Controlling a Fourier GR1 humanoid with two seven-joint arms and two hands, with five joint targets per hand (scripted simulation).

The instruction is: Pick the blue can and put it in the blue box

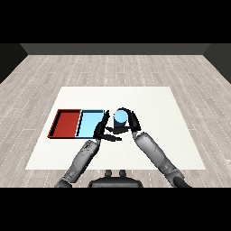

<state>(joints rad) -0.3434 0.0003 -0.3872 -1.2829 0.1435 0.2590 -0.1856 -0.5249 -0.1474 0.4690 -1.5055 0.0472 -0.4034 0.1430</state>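
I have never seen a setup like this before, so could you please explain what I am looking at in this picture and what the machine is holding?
This is a humanoid robot seen from its own head, looking down and forward across a white table. The two grey forearms coming up from the lower corners are its arms, each ending in a black hand. On the table lie two shallow trays side by side: a red tray on the outside and a light blue tray next to it. Just right of the blue tray is a blue can, standing upright. The right hand is curled round the can. The left hand is beside it with its fingers fairly straight, holding nothing, over the blue tray's near right corner. The can is not yet in the tray.
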